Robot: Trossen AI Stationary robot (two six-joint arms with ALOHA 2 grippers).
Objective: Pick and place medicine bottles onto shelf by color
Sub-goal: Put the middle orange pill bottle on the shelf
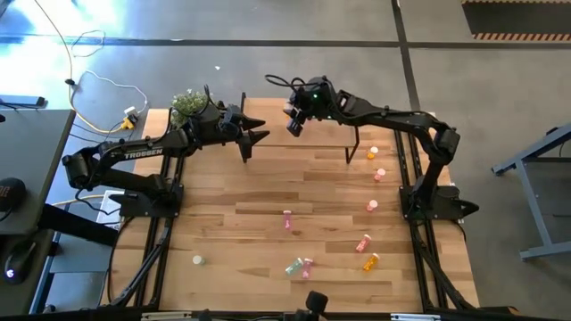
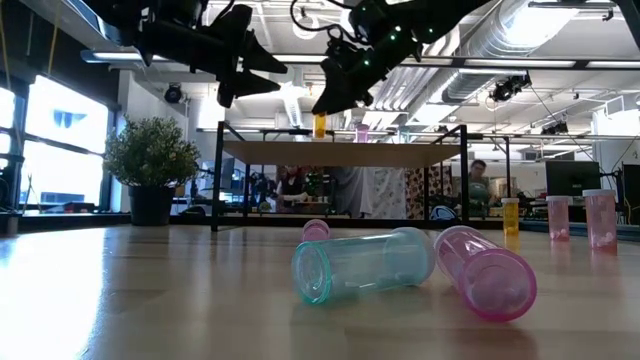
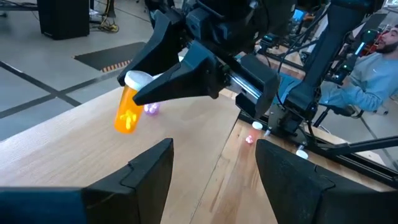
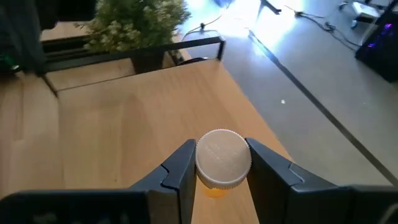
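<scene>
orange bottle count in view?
3 orange bottles: one in the right gripper over the shelf, one standing right of it, one lying front-right on the table. More may be hidden.

Overhead, table-level and two wrist views, all sharing the shelf (image 1: 294,134).

Orange bottle (image 3: 128,112) with white cap (image 4: 223,157); teal bottle (image 2: 365,265) beside pink bottle (image 2: 486,272); light-wood shelf (image 2: 340,154).

Open-plan lab/workshop: exposed ceiling ducts (image 2: 560,50), concrete floor (image 1: 268,22), people at desks behind.
</scene>
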